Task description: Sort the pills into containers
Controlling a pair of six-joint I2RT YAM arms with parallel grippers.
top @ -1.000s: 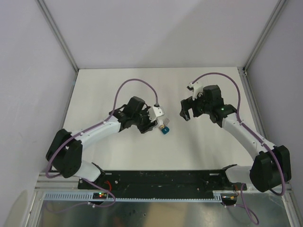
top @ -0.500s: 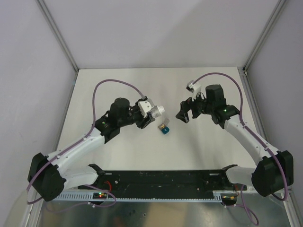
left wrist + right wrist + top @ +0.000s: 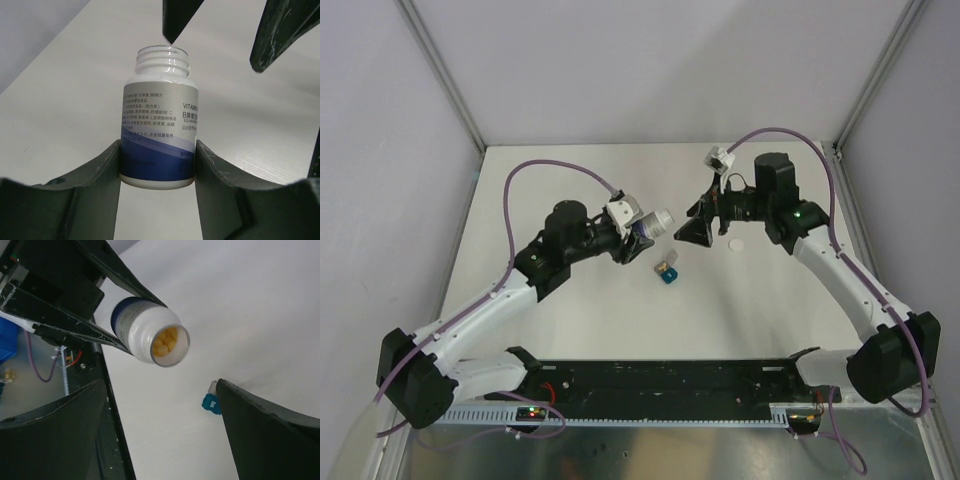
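A: Grippers?
B: Open bottle (image 3: pixel 657 221) is clamped by left gripper (image 3: pixel 638 238); right gripper (image 3: pixel 692 232) is spread wide, empty.
A: Containers (image 3: pixel 668 272)?
B: Mid-table, near bottle mouth. Mouth should be centred above them, then tipped slowly.

White shells and black joint housings along left arm (image 3: pixel 490 300) and right arm (image 3: pixel 840 275). Looped purple cable (image 3: pixel 555 165) behind left gripper (image 3: pixel 640 236), another behind right gripper (image 3: pixel 698 230) (green light (image 3: pixel 798 212) just behind it). Matte dark, tapering fingers (image 3: pixel 75 195).
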